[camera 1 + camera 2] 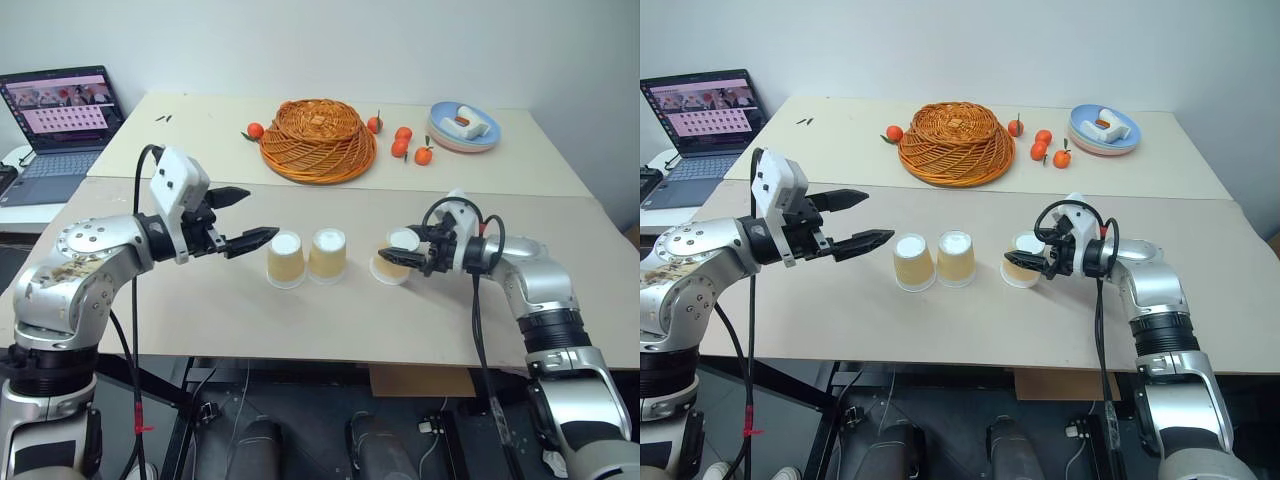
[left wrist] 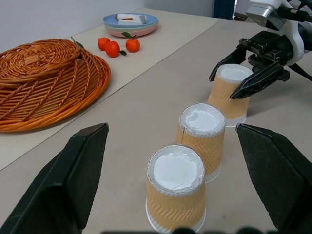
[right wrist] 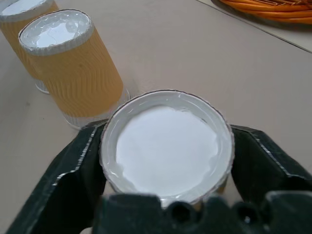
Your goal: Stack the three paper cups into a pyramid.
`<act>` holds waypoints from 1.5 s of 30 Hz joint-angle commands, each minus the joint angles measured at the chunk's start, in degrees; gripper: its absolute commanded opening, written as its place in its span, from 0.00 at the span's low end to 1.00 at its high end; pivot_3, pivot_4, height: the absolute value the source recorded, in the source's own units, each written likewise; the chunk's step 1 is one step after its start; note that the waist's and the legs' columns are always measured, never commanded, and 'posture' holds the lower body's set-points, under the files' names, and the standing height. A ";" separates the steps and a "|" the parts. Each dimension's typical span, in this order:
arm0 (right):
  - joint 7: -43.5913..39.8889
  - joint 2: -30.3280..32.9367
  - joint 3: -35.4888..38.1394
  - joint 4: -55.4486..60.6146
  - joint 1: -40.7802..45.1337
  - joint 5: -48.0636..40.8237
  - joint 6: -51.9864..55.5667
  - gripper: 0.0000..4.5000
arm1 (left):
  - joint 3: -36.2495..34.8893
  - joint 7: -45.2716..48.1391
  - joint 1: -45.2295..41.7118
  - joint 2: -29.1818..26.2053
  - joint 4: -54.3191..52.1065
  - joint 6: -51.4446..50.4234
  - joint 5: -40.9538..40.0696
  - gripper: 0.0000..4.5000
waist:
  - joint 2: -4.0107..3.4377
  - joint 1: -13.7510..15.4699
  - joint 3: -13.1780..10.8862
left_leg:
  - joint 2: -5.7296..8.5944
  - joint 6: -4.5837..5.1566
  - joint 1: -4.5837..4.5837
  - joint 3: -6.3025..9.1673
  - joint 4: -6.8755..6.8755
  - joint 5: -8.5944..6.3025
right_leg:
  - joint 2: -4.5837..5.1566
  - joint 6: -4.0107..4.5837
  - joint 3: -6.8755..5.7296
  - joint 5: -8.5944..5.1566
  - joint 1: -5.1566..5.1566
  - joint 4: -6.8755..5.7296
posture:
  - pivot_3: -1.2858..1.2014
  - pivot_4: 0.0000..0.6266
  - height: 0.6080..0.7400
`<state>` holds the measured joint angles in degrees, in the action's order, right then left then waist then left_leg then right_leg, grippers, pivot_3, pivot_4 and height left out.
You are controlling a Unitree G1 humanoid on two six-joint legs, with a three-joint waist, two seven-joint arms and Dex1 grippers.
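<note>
Our right gripper [image 1: 404,254] clamps the right-hand paper cup [image 1: 393,262]; squeezing could crush it. Our left gripper [image 1: 245,218] fingers gape open.

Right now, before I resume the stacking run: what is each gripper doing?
Left gripper: open, holding nothing, beside the two cups standing together.
Right gripper: shut on the third cup, which stands upside down on the table.

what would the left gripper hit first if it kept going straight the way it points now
Most likely the nearest upside-down tan paper cup, which stands between the open black fingers of the left gripper. Height is unclear, so the fingers could pass on either side of it.
</note>
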<state>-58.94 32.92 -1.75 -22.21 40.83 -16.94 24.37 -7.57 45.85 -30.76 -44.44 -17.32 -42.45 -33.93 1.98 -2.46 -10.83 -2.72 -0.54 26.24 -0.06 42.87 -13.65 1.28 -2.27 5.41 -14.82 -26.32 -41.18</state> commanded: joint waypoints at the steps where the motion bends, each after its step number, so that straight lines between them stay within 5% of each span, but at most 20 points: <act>1: -0.27 0.54 1.31 0.95 1.09 -0.15 -1.35 0.62 | -1.59 -0.22 -0.15 -0.62 -2.20 0.17 -0.72 1.00 | 0.00 -0.05 0.00 | 0.00 0.00 0.00 0.00 0.00 0.00 | 0.00 0.00 0.00 0.00 0.00 0.00 | 0.52 0.24 0.48; 9: -0.72 1.24 0.64 4.09 5.20 -0.02 -0.06 0.62 | -3.06 0.21 3.16 -1.37 -2.02 1.00 -0.49 1.00 | -0.04 -0.21 -0.02 | 0.00 0.00 0.00 -0.01 0.00 0.00 | 0.00 0.00 0.01 0.00 -0.01 0.00 | 0.52 0.24 0.48; 22: -11.61 -9.72 -8.39 -7.17 32.99 0.83 5.36 0.62 | -4.16 -2.12 12.85 1.49 -3.56 6.97 2.68 1.00 | -0.18 -0.94 -0.11 | -0.06 -0.01 0.04 0.00 -0.06 0.00 | -0.01 0.23 -0.06 0.13 -0.11 -0.02 | 0.52 0.24 0.48; 29: -16.20 -14.28 -12.20 -9.74 35.14 2.38 5.89 0.62 | -3.80 -1.70 16.85 1.62 -4.68 12.24 5.48 1.00 | -0.21 -0.03 -0.13 | -0.06 -0.01 0.08 0.03 -0.05 0.00 | 0.03 0.25 -0.16 0.14 -0.13 -0.02 | 0.52 0.24 0.48; 45: -20.54 -14.31 -12.88 -17.89 38.79 7.00 2.58 0.62 | -2.88 -3.22 16.95 2.95 -6.52 11.54 4.79 1.00 | -0.22 -0.23 -0.14 | -0.08 -0.03 0.09 0.02 -0.11 0.01 | 0.03 0.26 -0.19 0.12 -0.22 -0.03 | 0.52 0.24 0.48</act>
<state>-78.69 18.15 -15.00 -40.97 77.60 -10.18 28.07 -10.23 43.17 -13.30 -41.82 -22.16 -31.34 -28.66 1.76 -2.70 -10.97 -2.80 -0.57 26.33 -0.03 42.76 -13.64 1.31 -2.01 5.21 -14.70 -26.54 -41.21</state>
